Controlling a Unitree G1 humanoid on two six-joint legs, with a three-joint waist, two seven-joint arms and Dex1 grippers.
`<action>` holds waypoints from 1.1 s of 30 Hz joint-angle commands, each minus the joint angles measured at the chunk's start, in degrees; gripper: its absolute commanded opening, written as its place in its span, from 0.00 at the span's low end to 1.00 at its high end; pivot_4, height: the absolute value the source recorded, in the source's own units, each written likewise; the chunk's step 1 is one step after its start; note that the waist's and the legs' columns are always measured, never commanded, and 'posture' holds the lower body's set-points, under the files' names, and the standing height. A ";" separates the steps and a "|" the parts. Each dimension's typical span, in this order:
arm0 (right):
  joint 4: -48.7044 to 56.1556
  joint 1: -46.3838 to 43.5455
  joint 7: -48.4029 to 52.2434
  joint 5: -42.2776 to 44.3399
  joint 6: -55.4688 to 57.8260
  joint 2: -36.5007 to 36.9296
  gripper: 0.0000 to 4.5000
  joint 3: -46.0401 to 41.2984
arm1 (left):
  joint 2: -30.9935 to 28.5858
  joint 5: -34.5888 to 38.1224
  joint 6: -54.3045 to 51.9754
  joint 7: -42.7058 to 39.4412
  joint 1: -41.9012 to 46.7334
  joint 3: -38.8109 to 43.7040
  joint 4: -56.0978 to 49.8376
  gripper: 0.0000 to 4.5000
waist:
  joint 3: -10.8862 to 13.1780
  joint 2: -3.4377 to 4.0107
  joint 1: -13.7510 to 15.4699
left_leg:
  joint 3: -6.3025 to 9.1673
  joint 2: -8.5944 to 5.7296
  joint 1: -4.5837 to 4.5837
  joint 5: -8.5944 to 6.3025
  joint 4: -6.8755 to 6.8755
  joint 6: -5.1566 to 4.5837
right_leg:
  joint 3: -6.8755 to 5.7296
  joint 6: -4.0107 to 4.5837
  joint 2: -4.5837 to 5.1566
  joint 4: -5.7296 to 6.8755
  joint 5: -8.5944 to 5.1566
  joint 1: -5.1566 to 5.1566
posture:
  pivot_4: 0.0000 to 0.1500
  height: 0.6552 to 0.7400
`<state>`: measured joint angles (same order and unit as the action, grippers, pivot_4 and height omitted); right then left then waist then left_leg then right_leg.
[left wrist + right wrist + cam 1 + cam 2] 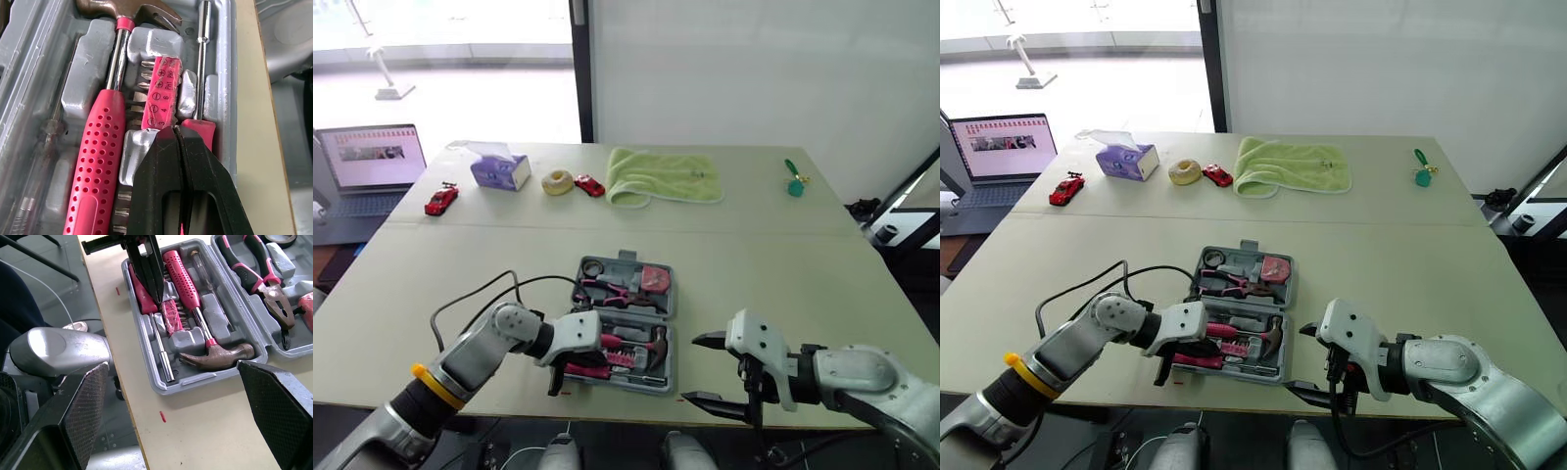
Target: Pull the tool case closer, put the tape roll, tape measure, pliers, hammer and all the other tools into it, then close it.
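The grey tool case point(669, 343) lies open near the table's front edge. Its far half holds a tape roll point(593, 266), pink-handled pliers point(612, 290) and a red tape measure point(654, 278). In the near half lie the hammer point(183, 276), a pink bit holder point(164, 93) and a pink-handled screwdriver point(201, 58). My left gripper point(177, 132) is shut, its tips down over the screwdriver's handle at the case's near side. My right gripper point(693, 369) hangs open to the right of the case, holding nothing.
At the table's far side lie a green towel point(661, 176), a tissue box point(499, 171), a yellowish ring point(557, 181), two red toy cars point(441, 200) point(589, 185) and a green tag point(794, 181). A laptop point(372, 162) stands to the far left. A black cable point(475, 294) loops over my left arm.
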<state>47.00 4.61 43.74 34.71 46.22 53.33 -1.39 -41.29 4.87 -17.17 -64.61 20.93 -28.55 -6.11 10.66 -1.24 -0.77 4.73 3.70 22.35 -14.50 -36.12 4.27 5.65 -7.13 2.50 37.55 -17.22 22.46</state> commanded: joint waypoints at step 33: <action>-37.34 -35.40 0.98 -27.66 2.74 -10.11 0.01 32.63 | 4.90 -5.09 10.07 3.48 13.04 12.95 35.78 0.00 | -0.13 0.30 -0.14 | 0.00 -0.01 0.19 0.02 0.06 0.03 | -0.04 -0.02 -0.01 0.08 0.03 0.31 | 1.00 1.00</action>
<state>9.26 -29.49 43.69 8.20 49.27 43.69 31.05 -36.32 0.86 -8.37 -61.60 32.97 -15.65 29.44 10.53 -0.94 -0.90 4.74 3.69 22.54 -14.49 -36.05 4.29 5.61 -7.15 2.49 37.70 -17.18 22.79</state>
